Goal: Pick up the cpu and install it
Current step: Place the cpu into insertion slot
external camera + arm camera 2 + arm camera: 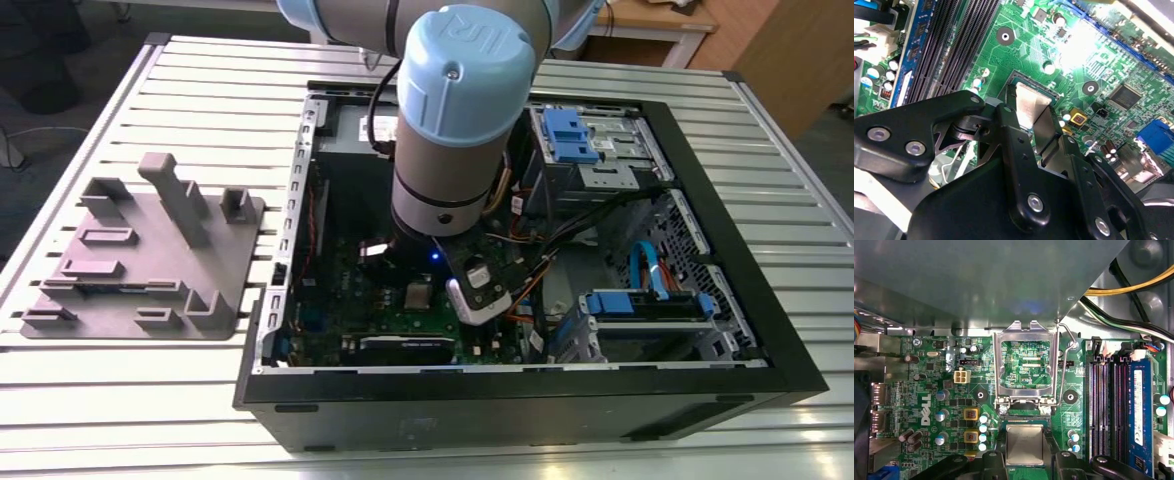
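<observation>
The cpu (1024,444) is a pale silvery square lying flat in the dark motherboard socket (1024,418), just below the upright metal socket frame (1026,329). My gripper (1025,460) hangs straight over it, one black finger on each side of the chip. In the second wrist view the fingers (1010,125) press against two opposite edges of the cpu (1030,100), so the gripper (1029,120) is shut on it at socket height. The exterior view has the arm (454,130) reaching down into the open computer case (694,230) over the green motherboard (340,300).
Black memory slots (1109,405) and a blue one (1138,410) run beside the socket. Yellow and black cables (1134,287) hang close by. Grey metal drive cages (587,140) with blue latches stand in the case's right part. A grey fixture block (147,255) stands on the slatted table at the exterior view's left.
</observation>
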Robot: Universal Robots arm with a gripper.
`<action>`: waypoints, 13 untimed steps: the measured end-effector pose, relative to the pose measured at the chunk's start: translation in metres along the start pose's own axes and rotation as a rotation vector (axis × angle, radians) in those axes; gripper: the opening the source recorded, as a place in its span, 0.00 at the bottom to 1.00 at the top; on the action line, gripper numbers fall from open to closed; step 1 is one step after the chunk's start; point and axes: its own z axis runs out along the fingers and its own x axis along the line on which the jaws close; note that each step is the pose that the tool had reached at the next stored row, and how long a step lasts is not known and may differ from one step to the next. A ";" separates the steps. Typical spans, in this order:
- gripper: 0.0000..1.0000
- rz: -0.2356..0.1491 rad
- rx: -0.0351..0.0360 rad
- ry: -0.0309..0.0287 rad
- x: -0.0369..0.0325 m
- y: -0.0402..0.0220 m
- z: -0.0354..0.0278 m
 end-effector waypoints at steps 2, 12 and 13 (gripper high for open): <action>0.39 0.000 -0.0001 0.0000 0.0000 0.0000 0.0000; 0.39 0.000 0.0000 0.0001 0.0000 -0.0001 0.0005; 0.39 0.000 0.0001 0.0001 0.0000 -0.0001 0.0005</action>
